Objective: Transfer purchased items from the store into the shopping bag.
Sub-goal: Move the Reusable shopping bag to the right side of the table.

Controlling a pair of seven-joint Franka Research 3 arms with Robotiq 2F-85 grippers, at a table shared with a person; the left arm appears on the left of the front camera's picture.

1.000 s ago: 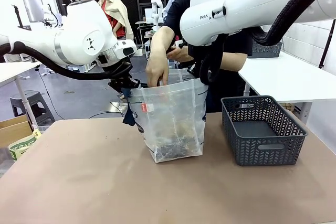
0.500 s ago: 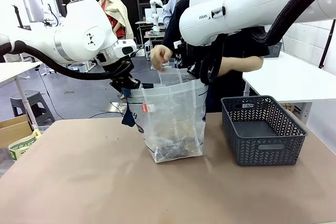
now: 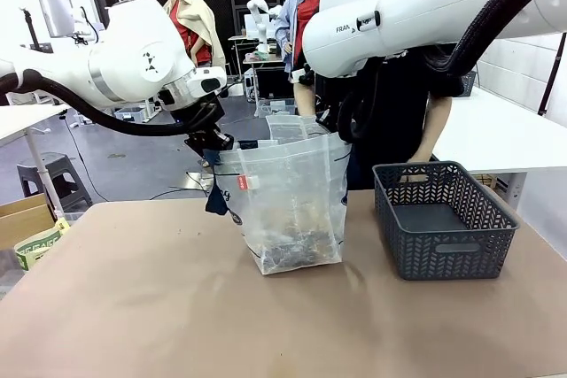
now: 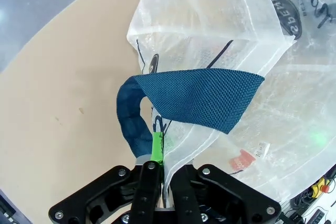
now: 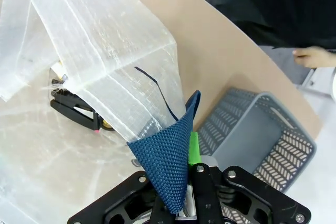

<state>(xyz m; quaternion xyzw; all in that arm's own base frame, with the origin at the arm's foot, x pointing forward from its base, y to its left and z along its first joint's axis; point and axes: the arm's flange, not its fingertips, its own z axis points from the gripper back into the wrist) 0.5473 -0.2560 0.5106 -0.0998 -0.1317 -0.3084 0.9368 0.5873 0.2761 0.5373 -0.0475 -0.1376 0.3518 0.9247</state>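
— Whitish shopping bag, where?
— Front: mid tabletop, grey basket on its right.
— Left wrist?
— Left tool pinches the blue strap.
— Right wrist?
— Right tool pinches the other strap.

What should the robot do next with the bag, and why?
Probably open both grippers and let the shopping bag go. The left gripper and the right gripper are each shut on one of its navy straps. The basket looks empty, and items lie at the bag's bottom, so the packing seems done.
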